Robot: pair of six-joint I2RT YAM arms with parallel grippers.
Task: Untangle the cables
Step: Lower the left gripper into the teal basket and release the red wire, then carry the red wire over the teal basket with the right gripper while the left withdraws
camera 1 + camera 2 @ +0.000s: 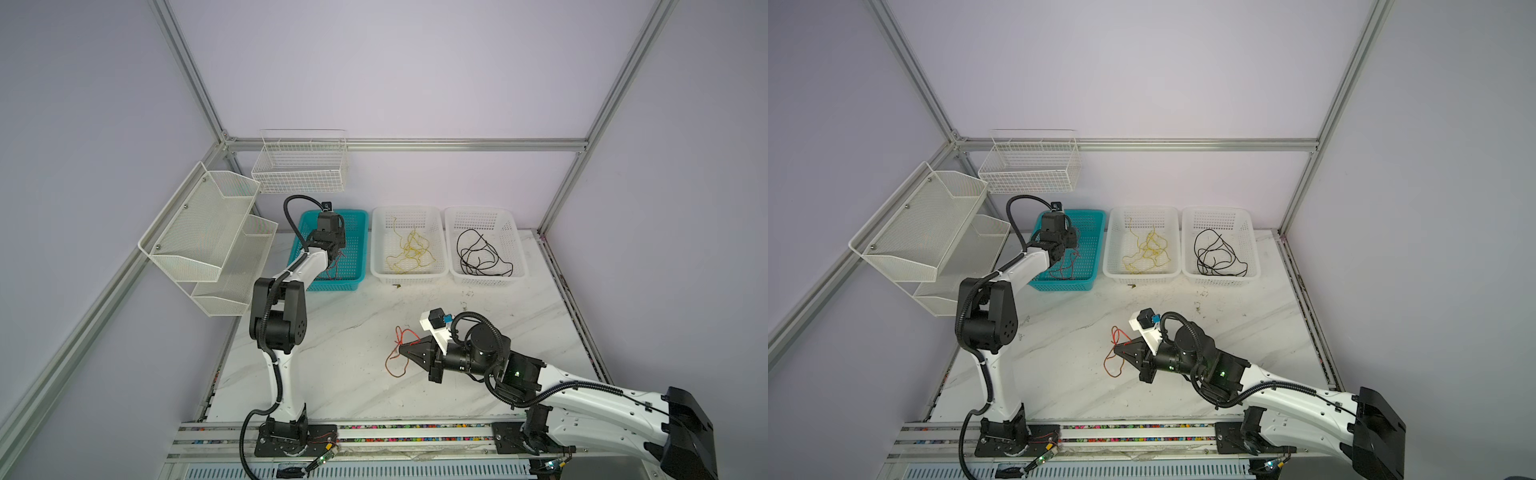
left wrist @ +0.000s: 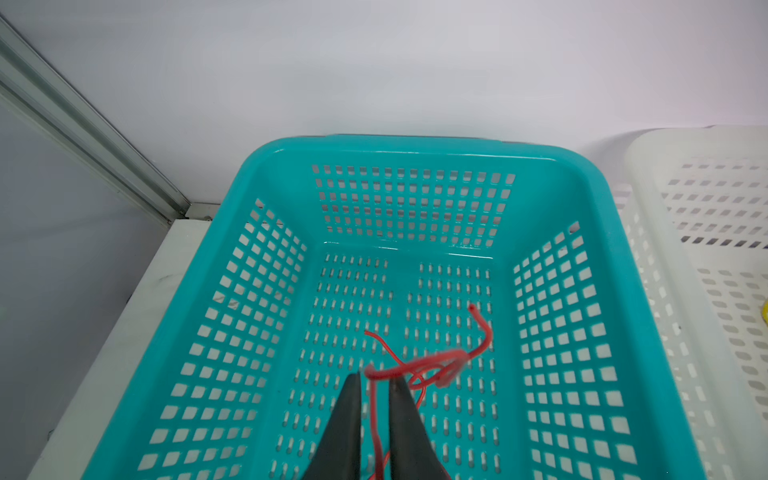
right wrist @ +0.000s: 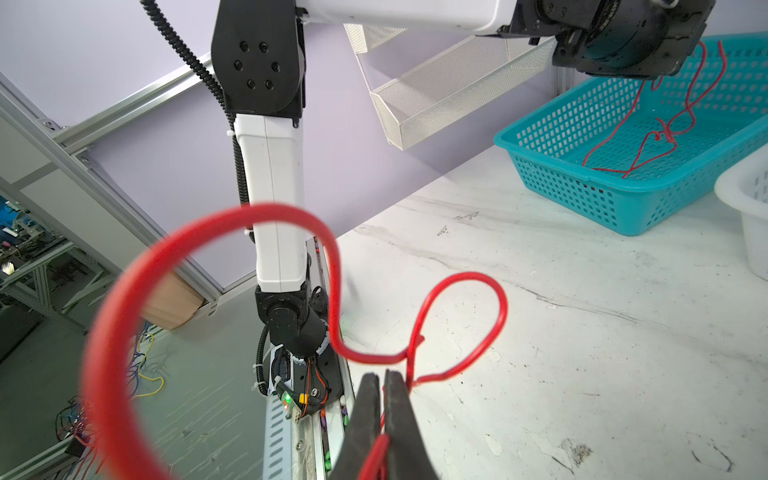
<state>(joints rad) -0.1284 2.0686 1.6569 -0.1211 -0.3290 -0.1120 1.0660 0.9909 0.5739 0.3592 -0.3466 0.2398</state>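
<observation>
Left claw (image 2: 376,380) parted over basket (image 2: 415,145), red cable (image 2: 432,361) slack between jaws. Right claw (image 3: 382,376) clenched on second cable (image 3: 503,307) high above the tabletop (image 3: 582,332). If I lift left now, a snagged loop could drag out.

White arms (image 1: 293,405), black ribbed hoses (image 1: 285,214)
</observation>
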